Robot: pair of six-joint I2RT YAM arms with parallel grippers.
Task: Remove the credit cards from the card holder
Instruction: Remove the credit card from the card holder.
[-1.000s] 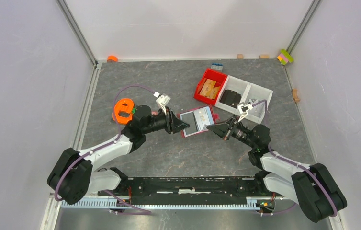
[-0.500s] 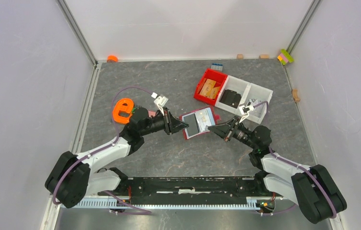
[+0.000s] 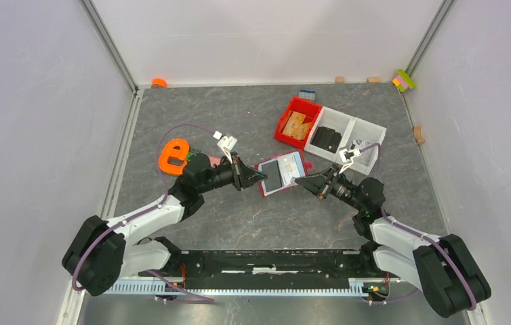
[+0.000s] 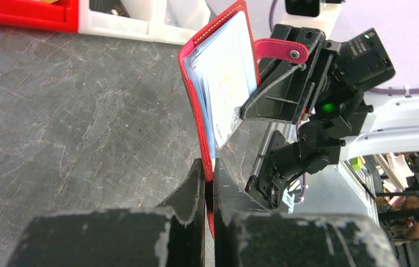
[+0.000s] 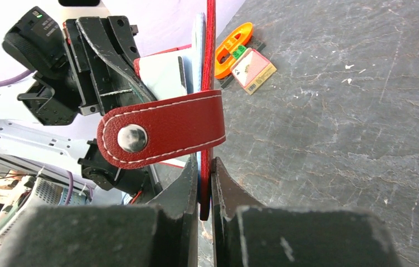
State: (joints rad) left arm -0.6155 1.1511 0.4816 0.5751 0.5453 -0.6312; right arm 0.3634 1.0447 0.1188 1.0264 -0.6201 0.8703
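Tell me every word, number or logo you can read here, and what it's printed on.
No text can be read in any view.
Light blue card in the card holder: a yellow mark and fine print near its edge, too blurred to read.
Orange piece: no print, but shaped like a lowercase "e".
Pinkish-red card beside it: a pale strip with print, too small to read.

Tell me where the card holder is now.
Top view: the card holder is mid-table, clamped between the left gripper and right gripper, near the red bin.

Red card holder [image 3: 280, 174] open — pale credit cards [image 4: 224, 72] inside
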